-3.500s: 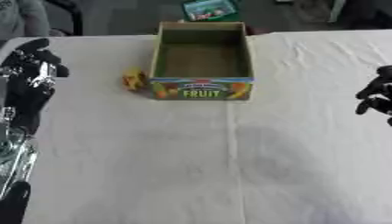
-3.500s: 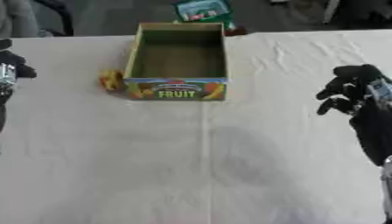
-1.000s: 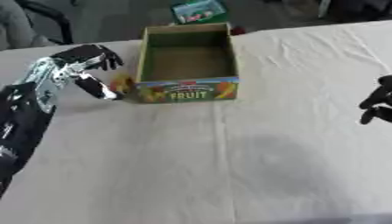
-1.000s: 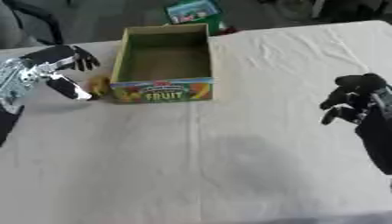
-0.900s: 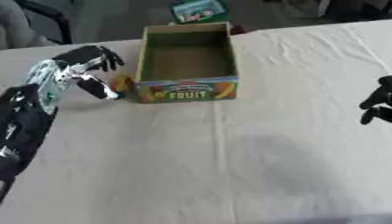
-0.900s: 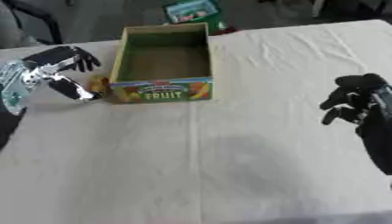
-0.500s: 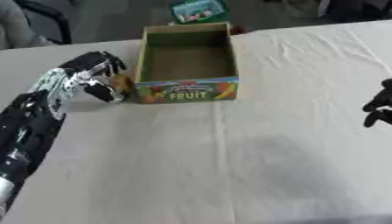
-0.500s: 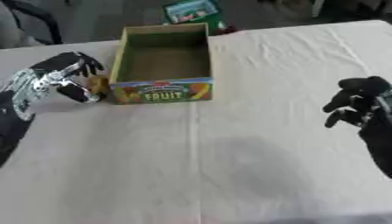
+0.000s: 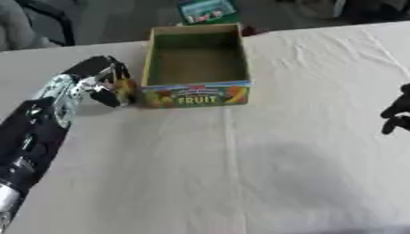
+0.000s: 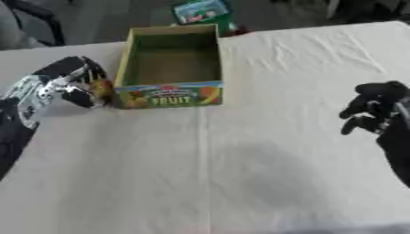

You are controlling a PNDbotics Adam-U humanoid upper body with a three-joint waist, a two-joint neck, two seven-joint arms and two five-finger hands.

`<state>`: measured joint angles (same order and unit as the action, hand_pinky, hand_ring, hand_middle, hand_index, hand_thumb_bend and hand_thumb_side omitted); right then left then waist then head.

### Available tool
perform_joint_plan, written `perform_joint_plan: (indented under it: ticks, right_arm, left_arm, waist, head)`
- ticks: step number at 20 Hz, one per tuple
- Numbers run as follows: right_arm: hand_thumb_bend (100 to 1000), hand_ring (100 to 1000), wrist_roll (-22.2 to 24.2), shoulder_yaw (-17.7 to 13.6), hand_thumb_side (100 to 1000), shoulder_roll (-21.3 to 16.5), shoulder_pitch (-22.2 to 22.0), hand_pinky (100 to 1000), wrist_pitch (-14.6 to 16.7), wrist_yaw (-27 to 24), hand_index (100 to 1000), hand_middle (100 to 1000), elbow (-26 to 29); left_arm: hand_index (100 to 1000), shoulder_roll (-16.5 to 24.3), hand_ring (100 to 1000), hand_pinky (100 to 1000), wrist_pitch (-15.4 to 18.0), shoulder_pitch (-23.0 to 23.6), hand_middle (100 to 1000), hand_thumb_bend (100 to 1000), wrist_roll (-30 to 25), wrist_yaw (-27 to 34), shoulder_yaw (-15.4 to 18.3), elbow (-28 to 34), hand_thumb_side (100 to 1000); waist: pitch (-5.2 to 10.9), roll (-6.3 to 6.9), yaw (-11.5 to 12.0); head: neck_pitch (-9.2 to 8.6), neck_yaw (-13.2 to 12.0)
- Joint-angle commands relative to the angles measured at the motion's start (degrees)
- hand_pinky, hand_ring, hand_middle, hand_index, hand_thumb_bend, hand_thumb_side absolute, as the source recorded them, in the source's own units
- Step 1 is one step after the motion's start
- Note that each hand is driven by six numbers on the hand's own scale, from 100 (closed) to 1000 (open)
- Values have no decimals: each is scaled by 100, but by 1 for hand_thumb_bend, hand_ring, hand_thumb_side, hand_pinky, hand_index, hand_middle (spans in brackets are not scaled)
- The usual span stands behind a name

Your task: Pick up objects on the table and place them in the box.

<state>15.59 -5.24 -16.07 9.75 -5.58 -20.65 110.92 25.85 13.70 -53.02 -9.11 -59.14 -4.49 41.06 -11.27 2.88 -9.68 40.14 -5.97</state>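
My left hand (image 9: 100, 80) curls round the small yellow object (image 9: 124, 86) on the tabletop (image 9: 240, 169) just beside the box (image 9: 196, 61), which looks light and stiff, best pinched across its sides, while my right hand (image 10: 372, 109) hangs curled, holding nothing.

- Left hand (image 9: 100, 82), at nine o'clock: black fingers, silver wrist section, glossy black forearm.
- Right hand (image 10: 374, 109), at three o'clock: black fingers, silver metal parts on the hand.
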Motion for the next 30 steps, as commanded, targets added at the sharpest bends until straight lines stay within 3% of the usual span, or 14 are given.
perform_joint_plan:
  ticks: [1, 2, 4, 8, 20, 25, 30]
  right_arm:
    - [100, 557, 15, -2, 659, -50, 71, 417, 14, 32, 695, 519, 61]
    - [100, 557, 16, -3, 659, -49, 70, 417, 14, 32, 695, 519, 60]
    - [100, 557, 17, -5, 656, -48, 72, 417, 17, 30, 695, 519, 61]
    - [100, 557, 14, -14, 654, -49, 66, 417, 27, 25, 695, 519, 61]
    - [100, 558, 24, -12, 646, -82, 31, 418, 36, 6, 695, 520, 45]
    - [100, 558, 67, 27, 648, -97, 41, 418, 25, -5, 695, 519, 37]
    - [100, 558, 120, 72, 650, -97, 89, 418, 11, -16, 695, 519, 39]
  left_arm:
    - [573, 93, 429, 408, -22, -84, 418, 358, 178, -54, 64, 8, 252]
    - [525, 95, 381, 358, -35, -81, 363, 297, 275, -58, 75, 12, 233]
    - [443, 99, 311, 298, -69, -75, 287, 262, 497, -54, 92, 20, 216]
    - [378, 123, 258, 262, -98, -67, 226, 223, 953, 68, 127, 133, 193]
    - [358, 419, 239, 254, -85, -327, 205, 158, 1059, 1003, 61, 1329, 126]
    - [357, 233, 239, 254, -62, -628, 205, 141, 957, 1424, -77, 1613, 115]
    - [366, -113, 249, 267, 22, -798, 214, 150, 905, 1239, -190, 1421, 132]
  waist:
    - [68, -30, 5]
    - [68, -32, 7]
    - [68, -38, 11]
    - [72, -55, 25]
    - [146, -50, 58]
    - [170, -21, -32]
    - [147, 16, -214]
  head:
    - [-66, -28]
    - [-69, -28]
    - [-72, -31]
    - [-72, -37]
    - [-44, -30]
    - [-49, -105]
    - [-104, -217]
